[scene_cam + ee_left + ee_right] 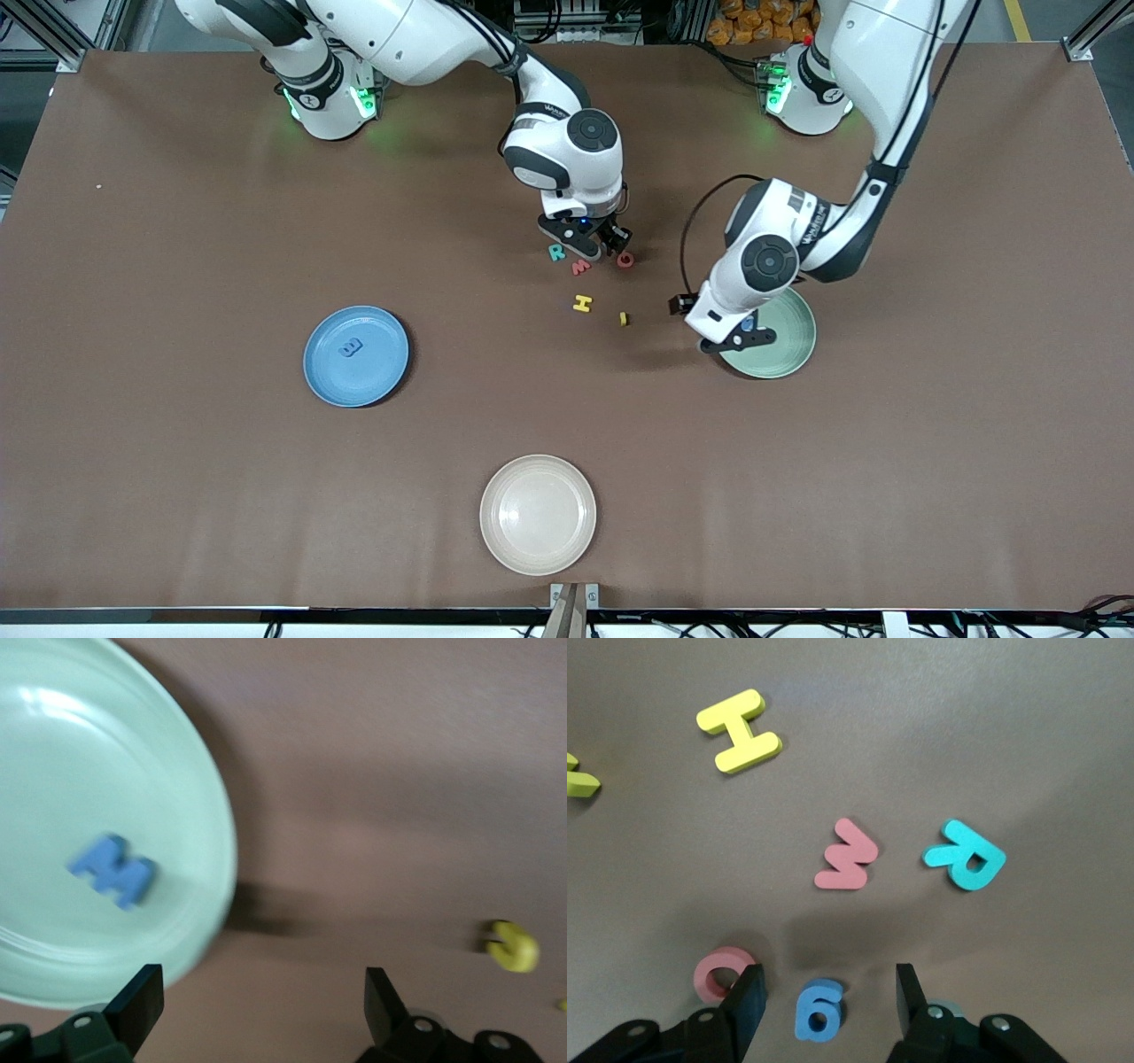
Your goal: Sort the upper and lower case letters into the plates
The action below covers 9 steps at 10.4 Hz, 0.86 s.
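On table: five loose letters [847, 867]; left hand [257, 1010] wide, right hand [824, 1005] straddling sixth.

On my brown matte table [177, 496], a round, shallow cream-white plate [538, 515] sits empty near the middle of the front-camera edge.

A wide matte brown counter [177, 461] fills the scene, catching soft green glows along its upper edge; aluminium frame posts [62, 35] stand at its corners, with dark cables [620, 18] and orange clutter [753, 22] past it
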{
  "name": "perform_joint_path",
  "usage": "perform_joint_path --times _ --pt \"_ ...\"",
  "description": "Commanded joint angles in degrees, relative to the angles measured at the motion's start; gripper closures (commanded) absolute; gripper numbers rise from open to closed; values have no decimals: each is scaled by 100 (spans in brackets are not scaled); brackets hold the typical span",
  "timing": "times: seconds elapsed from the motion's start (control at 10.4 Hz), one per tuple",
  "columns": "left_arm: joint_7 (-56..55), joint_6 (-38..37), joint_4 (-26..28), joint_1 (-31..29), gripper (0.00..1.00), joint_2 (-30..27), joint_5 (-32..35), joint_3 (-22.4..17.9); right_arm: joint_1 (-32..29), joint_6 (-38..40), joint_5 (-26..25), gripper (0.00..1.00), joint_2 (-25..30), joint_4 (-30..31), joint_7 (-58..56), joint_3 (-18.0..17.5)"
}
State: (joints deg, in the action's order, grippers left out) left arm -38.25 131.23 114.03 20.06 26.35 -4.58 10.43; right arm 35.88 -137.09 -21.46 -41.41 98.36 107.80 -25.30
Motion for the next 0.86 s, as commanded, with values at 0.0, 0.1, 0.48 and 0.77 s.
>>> perform_joint_path --times 0.0,0.1,0.48,0.77 --pt "-725 209 -21 243 0 28 -262 -14 103 95 -121 32 -245 -326 373 -19" --pt "-745 219 -13 261 0 37 -254 -14 138 86 -121 32 -289 -335 452 -28" --pt "-745 219 -13 253 0 28 -254 -23 252 77 -148 37 -447 -414 628 -28" --pt "-745 219 -21 253 0 28 -245 -23 261 77 -156 49 -552 -528 698 -28"
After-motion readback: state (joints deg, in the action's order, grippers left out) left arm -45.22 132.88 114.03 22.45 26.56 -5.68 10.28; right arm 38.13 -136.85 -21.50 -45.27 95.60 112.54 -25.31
